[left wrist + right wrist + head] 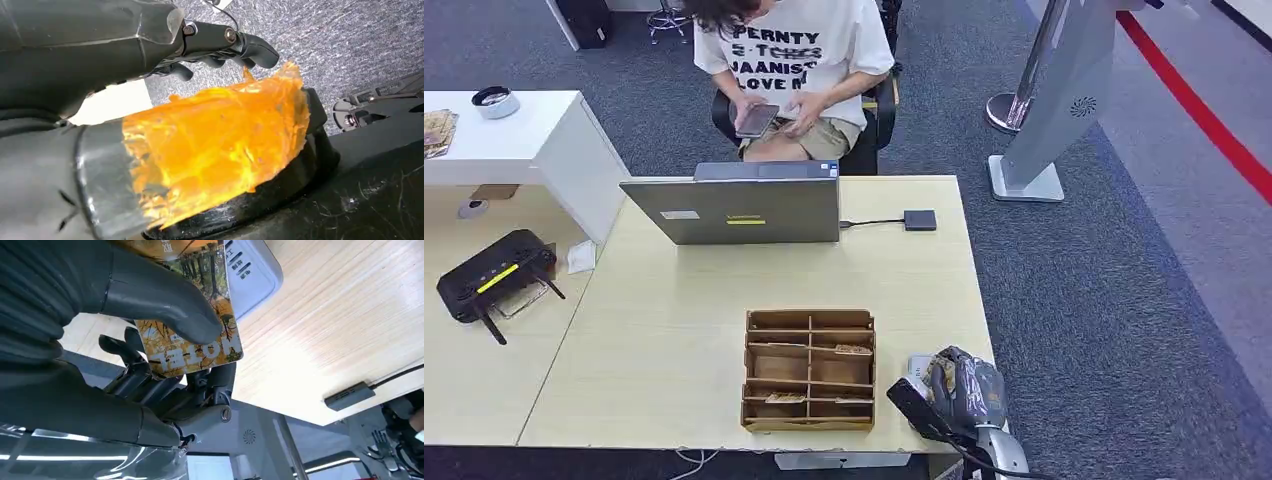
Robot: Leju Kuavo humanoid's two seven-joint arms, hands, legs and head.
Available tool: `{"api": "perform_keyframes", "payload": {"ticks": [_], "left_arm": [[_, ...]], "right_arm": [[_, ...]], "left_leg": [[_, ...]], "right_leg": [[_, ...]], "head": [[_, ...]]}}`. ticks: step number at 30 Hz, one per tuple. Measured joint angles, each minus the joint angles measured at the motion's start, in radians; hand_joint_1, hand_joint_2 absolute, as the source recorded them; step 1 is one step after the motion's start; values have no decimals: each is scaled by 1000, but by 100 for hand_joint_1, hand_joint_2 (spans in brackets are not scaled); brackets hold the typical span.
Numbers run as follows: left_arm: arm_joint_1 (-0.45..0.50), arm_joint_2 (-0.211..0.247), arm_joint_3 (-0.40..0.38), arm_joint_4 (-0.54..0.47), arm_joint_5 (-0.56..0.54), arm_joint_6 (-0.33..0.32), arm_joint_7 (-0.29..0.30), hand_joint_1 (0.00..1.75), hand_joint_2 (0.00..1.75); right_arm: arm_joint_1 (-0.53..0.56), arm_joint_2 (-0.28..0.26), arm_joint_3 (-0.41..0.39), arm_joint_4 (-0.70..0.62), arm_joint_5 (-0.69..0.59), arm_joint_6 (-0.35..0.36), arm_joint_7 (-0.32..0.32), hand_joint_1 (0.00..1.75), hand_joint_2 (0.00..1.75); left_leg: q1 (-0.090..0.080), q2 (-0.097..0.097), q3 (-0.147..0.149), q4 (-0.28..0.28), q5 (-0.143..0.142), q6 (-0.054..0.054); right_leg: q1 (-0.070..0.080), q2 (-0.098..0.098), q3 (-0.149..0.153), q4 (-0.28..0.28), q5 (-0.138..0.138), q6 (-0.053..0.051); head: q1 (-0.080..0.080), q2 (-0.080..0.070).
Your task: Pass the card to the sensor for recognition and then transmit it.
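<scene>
My right hand is down at the table's near right corner, just right of the wooden card box. In the right wrist view this hand pinches a card printed with autumn trees, thumb on its face and fingers behind it. The card is held over a white sensor pad with small labels, which peeks out beside the hand; whether they touch I cannot tell. My left hand hangs over grey carpet, fingers loosely bent, holding nothing.
A grey laptop stands at the table's far side, cabled to a small dark hub. A seated person behind it holds a phone. A black router lies on the left table. A grey stand rises at the far right.
</scene>
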Motion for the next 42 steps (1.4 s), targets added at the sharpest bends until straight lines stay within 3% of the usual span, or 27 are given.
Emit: {"api": "perform_keyframes", "payload": {"ticks": [42], "left_arm": [[0, 0, 0, 0, 3, 2, -1, 0, 0]], "right_arm": [[-7, -8, 11, 15, 10, -10, 9, 175, 175]], "left_leg": [[0, 0, 3, 0, -2, 2]], "right_leg": [[0, 0, 4, -1, -1, 1]], "head": [[0, 0]]}}
